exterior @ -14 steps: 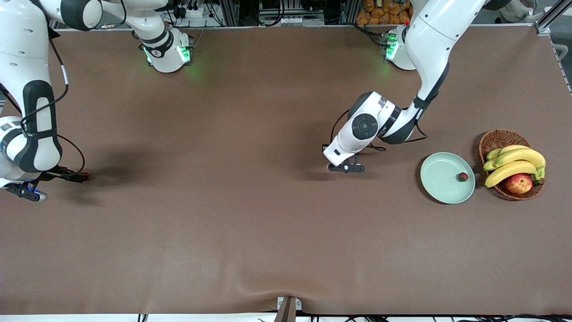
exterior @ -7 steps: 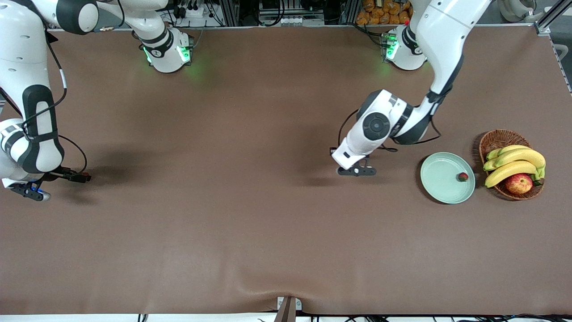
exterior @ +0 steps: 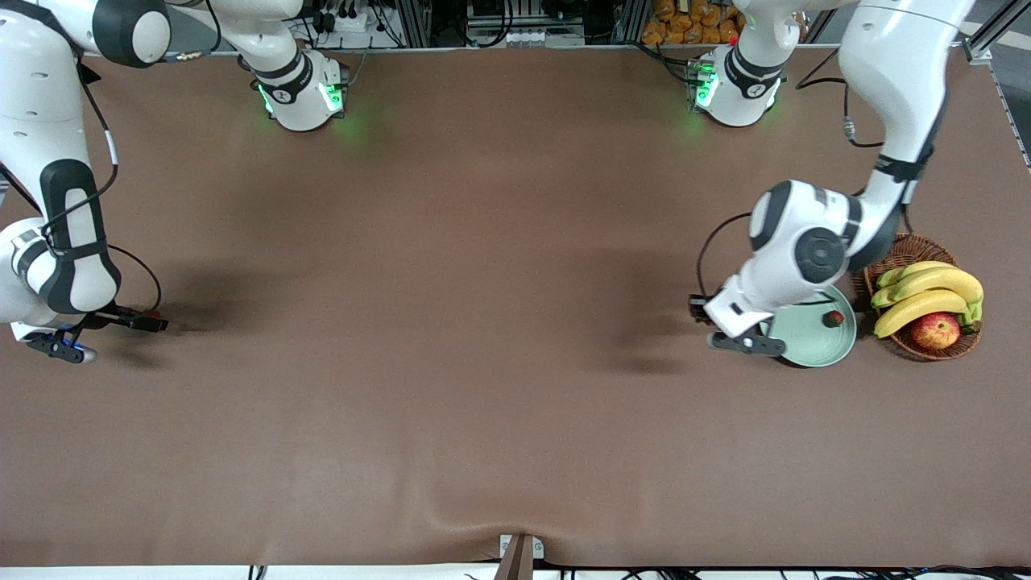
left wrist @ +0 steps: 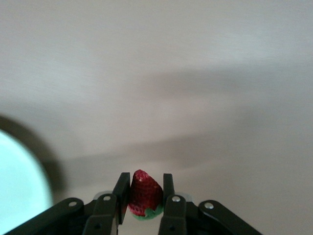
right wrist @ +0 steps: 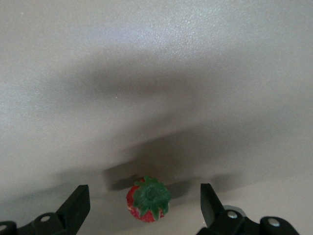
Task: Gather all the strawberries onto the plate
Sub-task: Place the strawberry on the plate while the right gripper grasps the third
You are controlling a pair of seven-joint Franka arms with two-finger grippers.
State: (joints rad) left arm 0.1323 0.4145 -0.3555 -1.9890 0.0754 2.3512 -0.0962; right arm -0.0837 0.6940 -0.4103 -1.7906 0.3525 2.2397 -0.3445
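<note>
On plate [exterior: 805, 342]: 1 strawberry [exterior: 833, 318]

The front view looks down from high across the table [exterior: 451, 387], facing both arm bases along its top edge. The left wrist view looks close past its own fingers [left wrist: 121, 196] at the tabletop and the plate [left wrist: 19, 191] rim, an area the front view also covers. The right wrist view looks closely down at the tabletop.

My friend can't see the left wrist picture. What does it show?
The left pincer is shut on a red strawberry with a green top, above the brown table. The pale green plate peeks in at the edge.
</note>
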